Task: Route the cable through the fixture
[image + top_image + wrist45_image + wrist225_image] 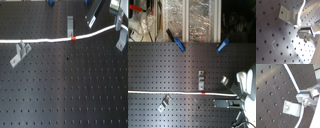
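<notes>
The cable is a thin white cord running across the black hole-pattern board from the first exterior view's left edge, with its red-orange band near the middle. Its right end rises to my gripper, which looks shut on it. In the second exterior view the cable lies straight and ends at the gripper. The fixture shows as three metal brackets: left, middle, right. In both wrist views one bracket sits close to the fingers and the cable.
Two blue clamps hold the board's far edge in the second exterior view. Shelves with clear bags stand behind it. The arm's white body fills the second exterior view's right side.
</notes>
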